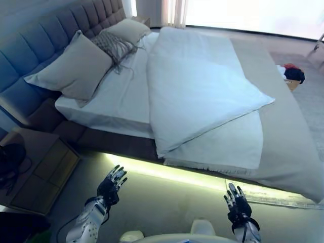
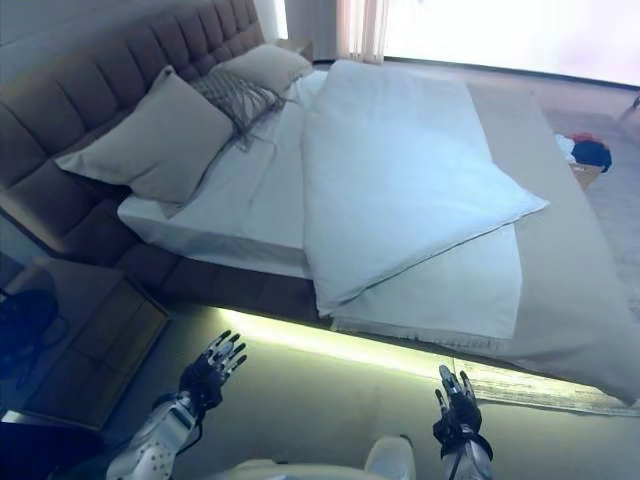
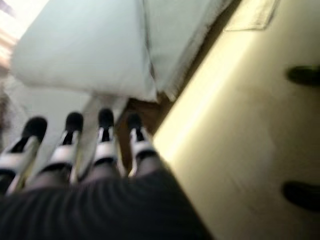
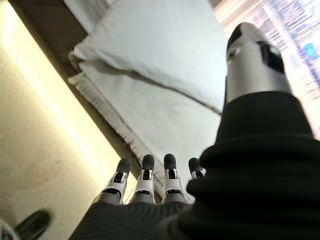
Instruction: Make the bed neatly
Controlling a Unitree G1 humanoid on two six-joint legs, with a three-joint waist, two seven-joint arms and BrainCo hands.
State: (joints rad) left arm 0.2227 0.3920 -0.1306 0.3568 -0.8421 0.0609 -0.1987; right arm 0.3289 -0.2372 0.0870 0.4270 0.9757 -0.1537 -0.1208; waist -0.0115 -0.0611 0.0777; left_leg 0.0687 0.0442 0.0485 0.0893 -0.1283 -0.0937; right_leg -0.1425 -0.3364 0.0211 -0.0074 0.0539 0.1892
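Note:
A bed (image 1: 116,134) with a tufted headboard (image 1: 45,35) fills the upper part of the eye views. A white duvet (image 1: 197,86) lies folded back on itself across the mattress, one corner pointing toward the foot. Beneath it a lighter blanket (image 1: 223,147) hangs over the near side, on a grey bedspread (image 1: 288,147). Bare white sheet (image 1: 116,96) shows near the pillows (image 1: 76,66). My left hand (image 1: 112,186) and right hand (image 1: 237,202) hover open over the floor, short of the bed's near edge, holding nothing.
A wooden nightstand (image 1: 38,169) stands at the left by the headboard. A lit strip (image 1: 167,172) glows under the bed frame. A small rug (image 1: 273,195) lies on the floor at the right. Clothes in a box (image 1: 292,76) sit beyond the bed's foot.

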